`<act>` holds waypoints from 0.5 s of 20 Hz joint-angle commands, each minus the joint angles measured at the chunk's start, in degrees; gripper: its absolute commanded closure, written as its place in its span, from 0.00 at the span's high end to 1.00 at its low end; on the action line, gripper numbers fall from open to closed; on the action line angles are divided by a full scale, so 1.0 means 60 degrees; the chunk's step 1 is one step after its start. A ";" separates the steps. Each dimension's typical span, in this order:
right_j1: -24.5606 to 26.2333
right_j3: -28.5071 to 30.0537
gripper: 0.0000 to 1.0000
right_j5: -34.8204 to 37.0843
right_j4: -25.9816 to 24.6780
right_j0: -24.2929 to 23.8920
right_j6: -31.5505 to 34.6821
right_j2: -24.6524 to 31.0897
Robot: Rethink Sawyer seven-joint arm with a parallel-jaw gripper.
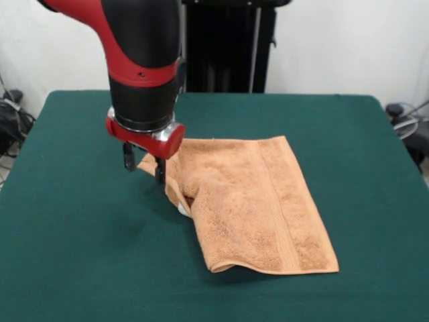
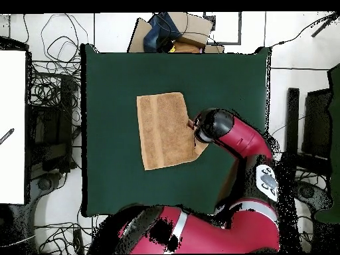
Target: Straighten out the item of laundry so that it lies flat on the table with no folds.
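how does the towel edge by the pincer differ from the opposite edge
The towel edge by the pincer is rumpled and folded over on itself, with a corner lying below the pincer's fingers; the opposite edge lies straight and flat on the table. A woven stripe runs cleanly along the opposite edge; near the pincer no stripe shows among the folds. Both are the same orange-tan terry.

The orange-tan towel lies on the dark green table, its left part folded over so a doubled edge runs down toward the near corner. The gripper hangs at the towel's upper left corner, its two dark fingers apart, neither touching the cloth.
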 commanded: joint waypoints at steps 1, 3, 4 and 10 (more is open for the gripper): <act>0.0414 -0.0343 1.00 0.0253 -0.0583 -0.0040 0.0171 0.1363; 0.0493 -0.0382 1.00 0.0215 -0.0605 -0.0017 0.0188 0.1414; 0.0492 -0.0330 1.00 0.0147 -0.0620 -0.0018 0.0178 0.1474; 0.1072 -0.1128 1.00 0.0787 -0.1116 -0.0008 -0.0523 0.1693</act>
